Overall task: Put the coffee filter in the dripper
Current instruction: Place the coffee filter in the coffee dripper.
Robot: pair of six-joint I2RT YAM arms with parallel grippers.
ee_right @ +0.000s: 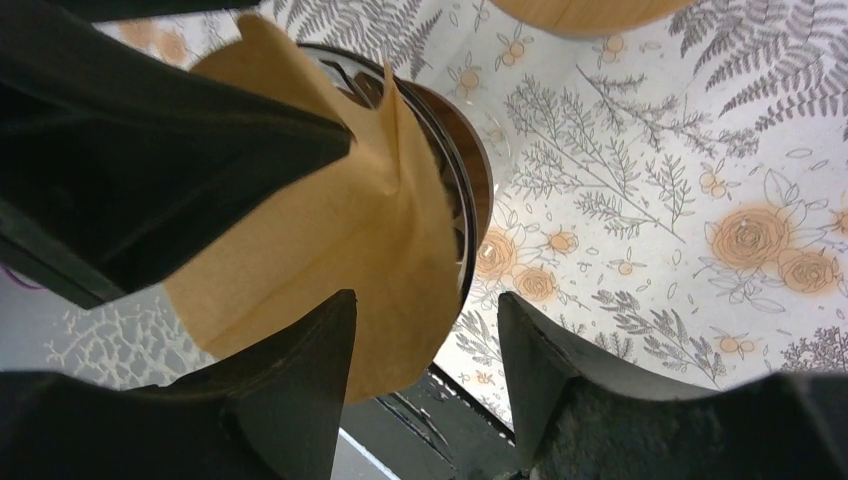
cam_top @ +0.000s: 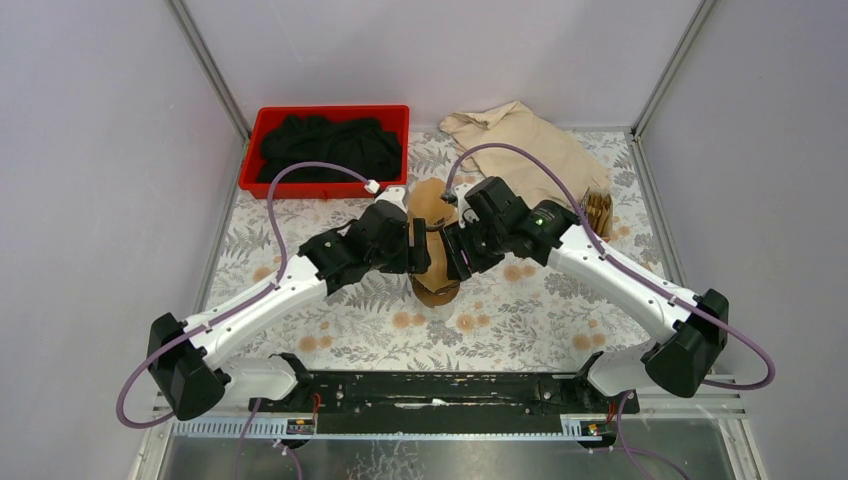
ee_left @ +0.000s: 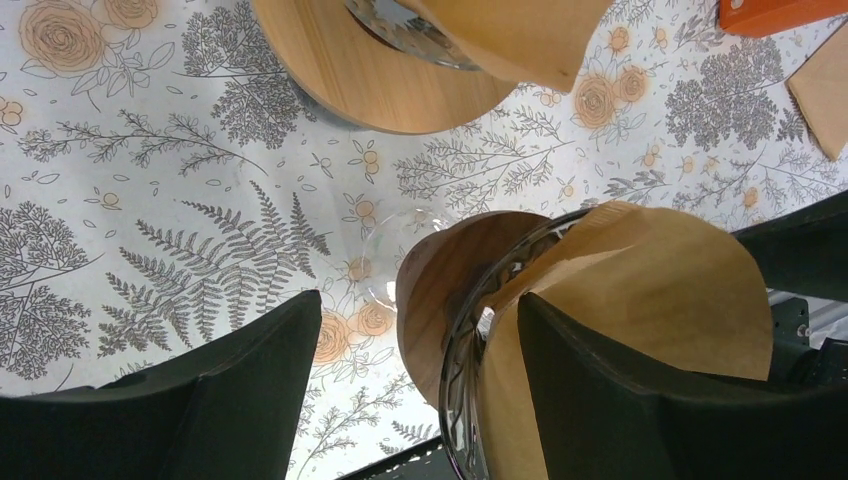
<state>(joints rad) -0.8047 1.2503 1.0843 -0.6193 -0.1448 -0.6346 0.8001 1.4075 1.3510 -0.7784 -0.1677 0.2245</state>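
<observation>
**At mid-table: both grippers open at the dripper, filter in its mouth**

Between the jaws of the left gripper [ee_left: 417,305], which stand wide apart, sits the dripper [ee_left: 432,285], a wooden collar around a ribbed glass rim. One finger is clear of the collar, with patterned table showing in the gap. The other finger lies in front of the filter [ee_left: 665,285]; whether it touches the paper I cannot tell. The filter is brown paper. It sits in the glass mouth, and its upper edge flares out past the rim.

The right gripper [ee_right: 428,300] comes in from the opposite side, its jaws also apart and clamped on nothing. In its wrist view one finger overlaps the filter's lower edge, and the other stands off to the side of the collar, over bare table. The left gripper's dark body fills the upper left of that view, against the filter.

From above, the two grippers meet almost tip to tip near the middle of the table [cam_top: 540,320]. The arms reach in from the near corners in a shallow V.

Just beyond the dripper, toward the far edge, lies a wooden disc [ee_left: 380,90] with glass and more brown paper over it. At the far-left corner a red bin [cam_top: 330,110] holds black cloth [cam_top: 325,148]. A beige cloth [cam_top: 520,140] lies at the far-right corner. By the right edge is a small brown stack [cam_top: 598,212], too small to make out.
</observation>
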